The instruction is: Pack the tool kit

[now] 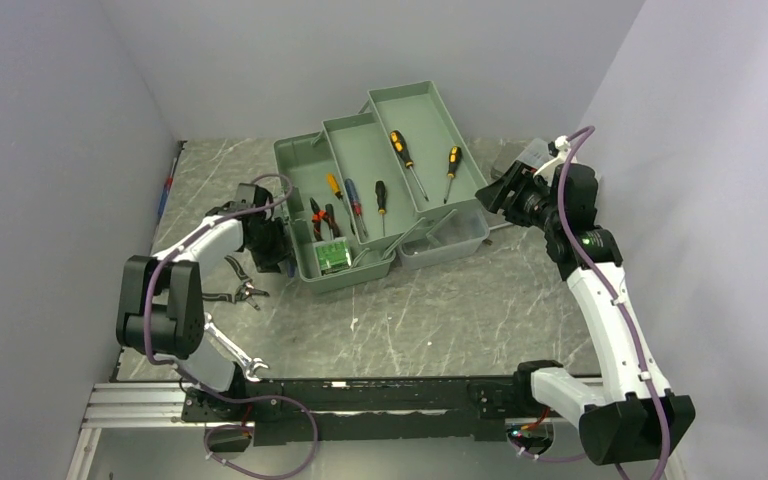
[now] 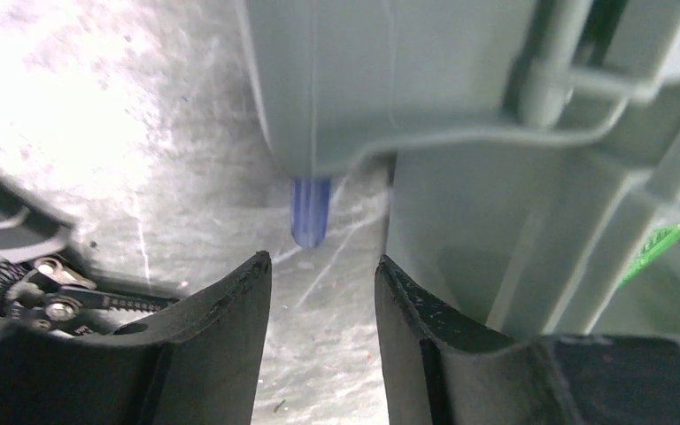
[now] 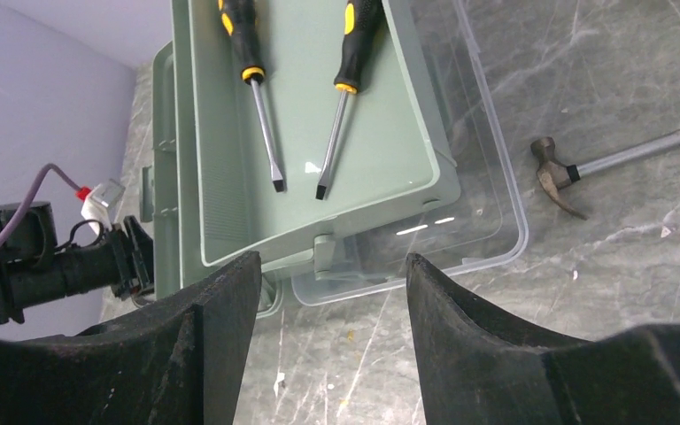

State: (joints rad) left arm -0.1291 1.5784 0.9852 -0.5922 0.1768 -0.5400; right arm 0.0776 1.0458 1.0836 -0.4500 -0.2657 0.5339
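Your large sage-green plastic toolbox stands open toward twelve o'clock on the grey marbled table. Yellow-and-black-handled screwdrivers lie in its fanned-out trays. Your left gripper sits low at the box's nine o'clock, fingers apart on nothing, with a blue handle tip poking from under the box. Your right gripper hovers at its three o'clock, fingers apart and empty.

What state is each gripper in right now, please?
Left black two-finger gripper: open, holding nothing.
Right black two-finger gripper: open, holding nothing.
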